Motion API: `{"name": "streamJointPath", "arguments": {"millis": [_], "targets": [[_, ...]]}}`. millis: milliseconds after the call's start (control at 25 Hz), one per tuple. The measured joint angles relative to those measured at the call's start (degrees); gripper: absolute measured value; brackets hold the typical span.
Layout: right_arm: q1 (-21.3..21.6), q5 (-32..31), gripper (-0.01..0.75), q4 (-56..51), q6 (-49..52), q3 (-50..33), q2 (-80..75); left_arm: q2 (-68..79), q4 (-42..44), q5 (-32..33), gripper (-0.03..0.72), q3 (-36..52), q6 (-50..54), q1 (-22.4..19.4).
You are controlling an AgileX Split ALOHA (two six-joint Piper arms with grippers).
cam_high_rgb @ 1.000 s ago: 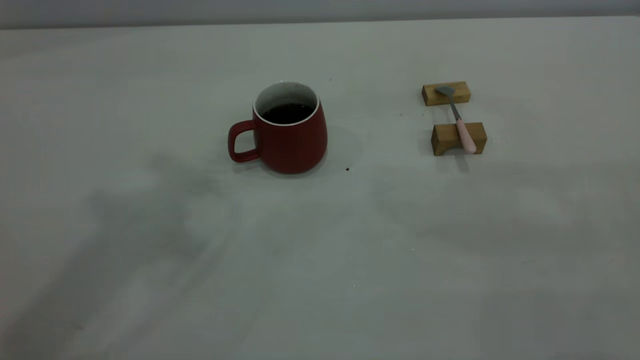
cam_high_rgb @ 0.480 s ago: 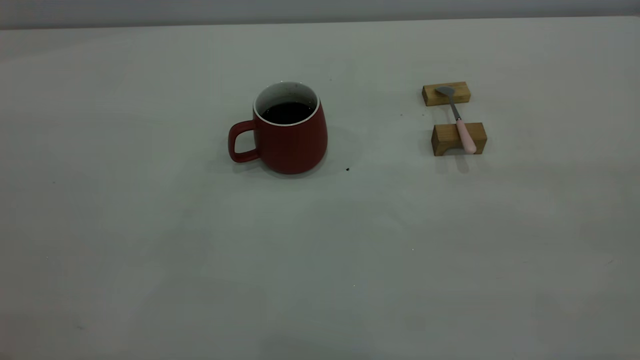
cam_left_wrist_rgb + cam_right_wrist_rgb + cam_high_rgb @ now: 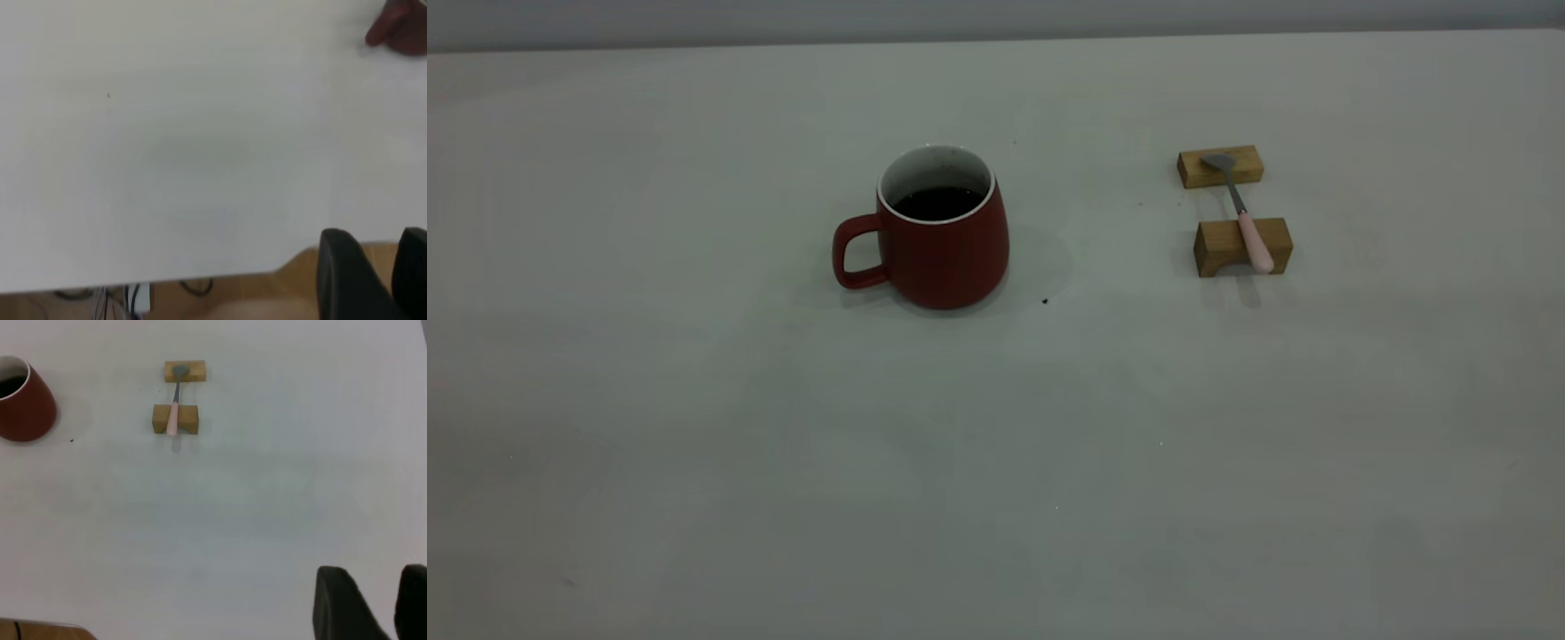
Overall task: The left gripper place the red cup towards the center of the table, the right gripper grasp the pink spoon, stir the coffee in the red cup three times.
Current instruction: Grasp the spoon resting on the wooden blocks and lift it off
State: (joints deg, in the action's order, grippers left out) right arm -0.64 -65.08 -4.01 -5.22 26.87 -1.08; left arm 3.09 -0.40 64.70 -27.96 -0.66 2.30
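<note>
Seeing the red cup (image 3: 943, 236) standing left of the pink spoon (image 3: 1243, 212) on two wooden blocks (image 3: 1242, 246), we are finding both grippers' fingers apart.

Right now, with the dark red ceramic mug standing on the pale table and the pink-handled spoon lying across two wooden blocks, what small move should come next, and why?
Probably the right gripper should start toward the pink-handled spoon. The dark red ceramic mug already stands upright near the table's middle with dark coffee inside, while the spoon rests untouched across the two wooden blocks. The left gripper is back near the table edge.
</note>
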Motion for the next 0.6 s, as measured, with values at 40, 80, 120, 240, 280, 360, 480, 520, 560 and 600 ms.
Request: {"name": "streamJointPath", "arguments": {"millis": [40, 80, 120, 240, 280, 360, 480, 520, 560, 600], "targets": [[0.00, 0.00, 0.244, 0.00, 0.00, 0.00, 0.00, -1.10, 0.00, 0.06, 0.247, 0.06, 0.00, 0.00], [0.00, 0.00, 0.244, 0.00, 0.00, 0.00, 0.00, -2.26, 0.00, 0.06, 0.247, 0.09, 0.00, 0.00], [0.00, 0.00, 0.244, 0.00, 0.00, 0.00, 0.00, -3.12, 0.00, 0.06, 0.247, 0.09, 0.00, 0.00], [0.00, 0.00, 0.244, 0.00, 0.00, 0.00, 0.00, -4.14, 0.00, 0.12, 0.247, 0.09, 0.00, 0.00], [0.00, 0.00, 0.244, 0.00, 0.00, 0.00, 0.00, -4.14, 0.00, 0.12, 0.247, 0.09, 0.00, 0.00], [0.00, 0.00, 0.244, 0.00, 0.00, 0.00, 0.00, -4.14, 0.00, 0.12, 0.247, 0.09, 0.00, 0.00], [0.00, 0.00, 0.244, 0.00, 0.00, 0.00, 0.00, -4.14, 0.00, 0.12, 0.247, 0.09, 0.00, 0.00], [0.00, 0.00, 0.244, 0.00, 0.00, 0.00, 0.00, -4.19, 0.00, 0.12, 0.247, 0.09, 0.00, 0.00], [0.00, 0.00, 0.244, 0.00, 0.00, 0.00, 0.00, -4.15, 0.00, 0.12, 0.247, 0.09, 0.00, 0.00], [0.00, 0.00, 0.244, 0.00, 0.00, 0.00, 0.00, -4.15, 0.00, 0.12, 0.247, 0.09, 0.00, 0.00]]}}
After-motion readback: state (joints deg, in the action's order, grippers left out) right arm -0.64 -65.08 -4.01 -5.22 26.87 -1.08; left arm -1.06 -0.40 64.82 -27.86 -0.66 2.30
